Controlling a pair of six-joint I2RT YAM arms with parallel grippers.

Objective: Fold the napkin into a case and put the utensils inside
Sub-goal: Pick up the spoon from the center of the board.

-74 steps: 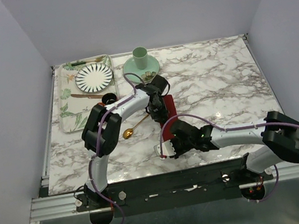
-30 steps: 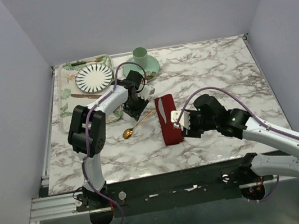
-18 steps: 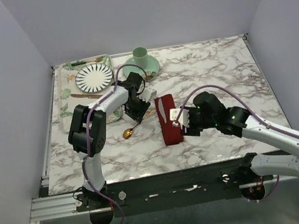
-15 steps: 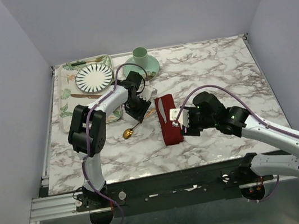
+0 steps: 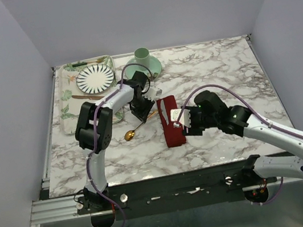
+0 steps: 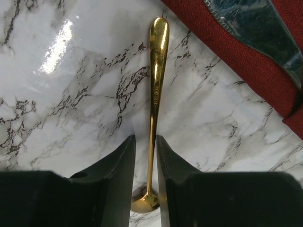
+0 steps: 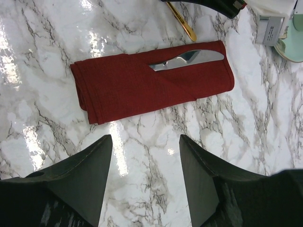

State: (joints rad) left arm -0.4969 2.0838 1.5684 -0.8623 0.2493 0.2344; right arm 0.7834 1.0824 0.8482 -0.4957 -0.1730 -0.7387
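Observation:
The napkin [image 5: 171, 126] lies folded as a narrow dark red case on the marble table; it also shows in the right wrist view [image 7: 142, 87]. The silver knife [image 5: 163, 111] is tucked into its far end, blade out [image 7: 189, 59]. The gold spoon [image 5: 135, 130] lies on the table left of the case. My left gripper [image 5: 141, 110] is low over the spoon, its jaws straddling the handle [image 6: 158, 61] with a narrow gap, not clamped. My right gripper [image 5: 183, 121] hovers open and empty just right of the case.
A floral tray [image 5: 69, 106] at the back left holds a striped plate [image 5: 95, 78], a green-handled utensil [image 5: 80, 63] and a brown-gold utensil [image 5: 88, 96]. A green cup [image 5: 142, 56] stands on a green saucer [image 5: 155, 67] behind my left gripper.
My right gripper has left the case's near end and moved to its right side. My left gripper has left the case and come down over the spoon's handle.

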